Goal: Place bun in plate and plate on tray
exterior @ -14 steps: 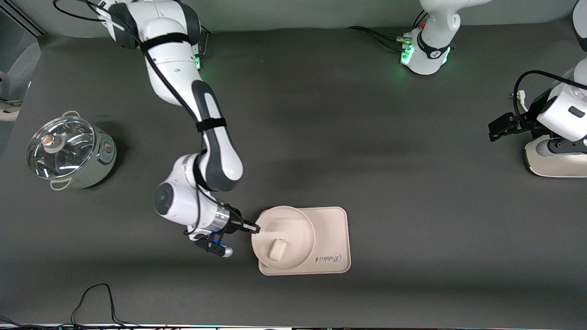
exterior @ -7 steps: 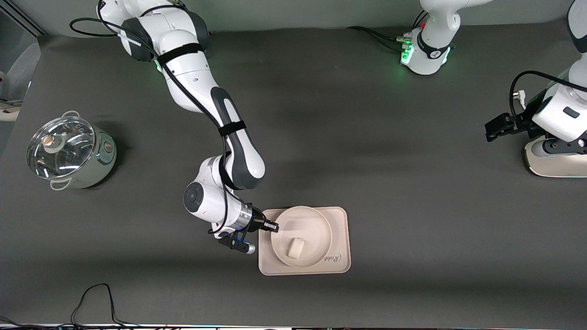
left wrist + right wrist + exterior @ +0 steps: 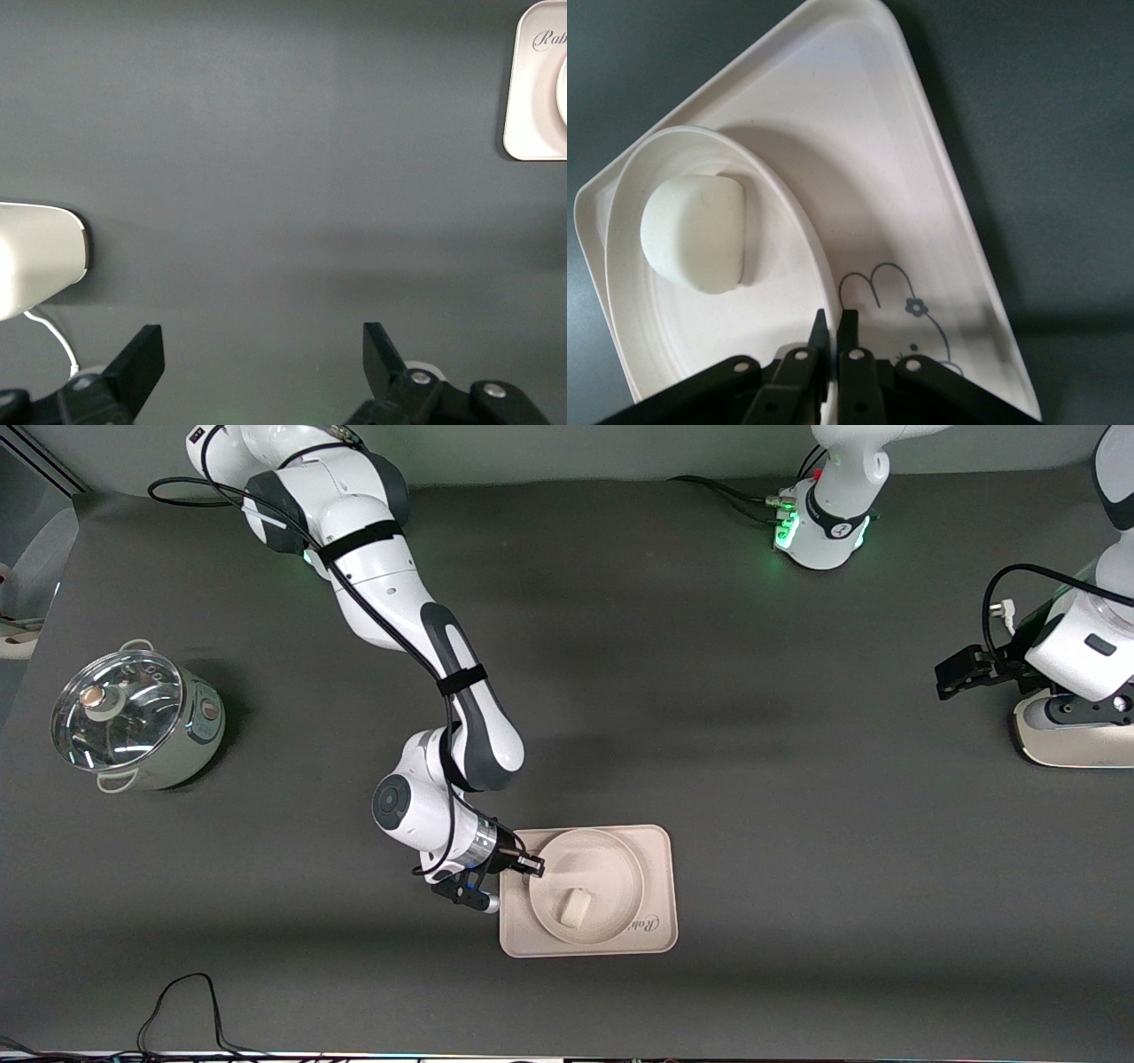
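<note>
My right hand [image 3: 534, 864] pinches the plate [image 3: 588, 886] rim with nearly shut fingers. The plate sits on the tray [image 3: 657, 886], covering part of the "Rabbit" print, with the bun [image 3: 575, 907] inside it. I judge release comes next: I lower until the rim rests flat, open gently, and withdraw without dragging the plate. My left hand [image 3: 257, 376] waits wide open over bare table [image 3: 797, 779] at its own end.
</note>
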You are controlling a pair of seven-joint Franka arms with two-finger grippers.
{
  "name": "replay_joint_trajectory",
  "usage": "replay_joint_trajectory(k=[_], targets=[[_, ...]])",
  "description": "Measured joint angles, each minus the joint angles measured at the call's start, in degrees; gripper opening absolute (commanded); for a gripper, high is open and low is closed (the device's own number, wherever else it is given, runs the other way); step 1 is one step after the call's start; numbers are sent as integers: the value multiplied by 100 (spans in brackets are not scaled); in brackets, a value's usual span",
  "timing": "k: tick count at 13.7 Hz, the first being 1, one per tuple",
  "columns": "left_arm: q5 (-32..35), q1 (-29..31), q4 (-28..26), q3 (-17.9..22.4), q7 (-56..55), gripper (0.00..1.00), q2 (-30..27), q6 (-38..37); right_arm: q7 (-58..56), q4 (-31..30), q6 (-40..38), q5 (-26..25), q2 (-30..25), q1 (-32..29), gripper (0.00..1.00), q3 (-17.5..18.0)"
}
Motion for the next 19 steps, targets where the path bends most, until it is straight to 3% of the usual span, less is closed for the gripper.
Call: replay_joint_trajectory(k=[1, 8, 13, 19], targets=[[0, 0, 0, 1, -1, 100, 11, 0, 0, 3, 1, 0, 0, 0, 99, 0], [0, 0, 6, 3, -4, 100, 39, 1, 9, 116, -18, 0, -71, -11, 100, -18], [0, 5, 32, 27, -6, 100, 88, 3, 12, -103, -879, -76, -673, -71, 100, -353], [2, -18, 95, 7, -6, 100, 154, 10, -57, -1750, -1618, -1640, -2355, -102, 100, -615]])
